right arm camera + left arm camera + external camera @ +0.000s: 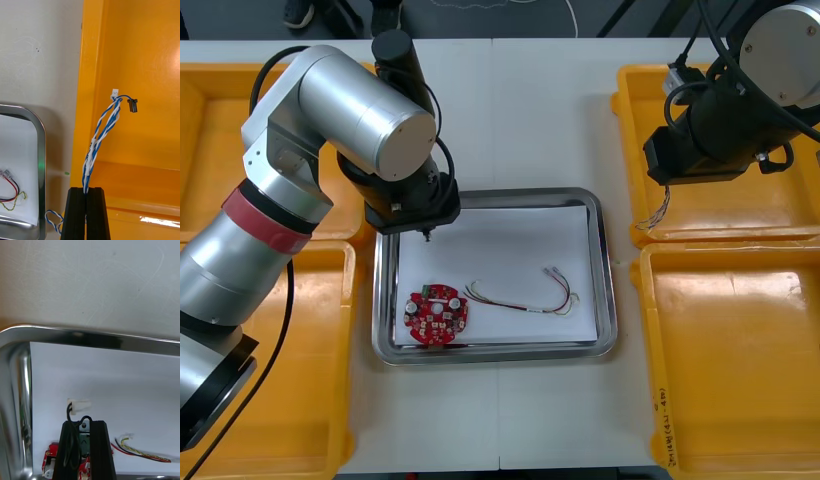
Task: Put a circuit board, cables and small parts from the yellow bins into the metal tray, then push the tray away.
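Note:
The metal tray point(609, 290), white inside, holds a round red circuit board point(437, 316) and a red and yellow cable point(525, 297). My left gripper point(426, 234) hangs over the tray's far left corner. In the left wrist view it point(84, 424) is shut on a small green and metal part with black wires and a white connector point(79, 405), and the board point(50, 461) lies below it. My right gripper point(87, 190) is shut on a twisted blue and white cable point(103, 131) above the far right yellow bin point(740, 215). The cable's end point(658, 212) dangles over that bin's inner rim.
Two yellow bins point(210, 150) point(290, 400) flank the tray on the left, and a near right bin point(740, 370) stands by the tray. Bare table lies beyond the tray's far rim point(112, 338). The red and yellow cable point(11, 193) lies by the tray's right rim.

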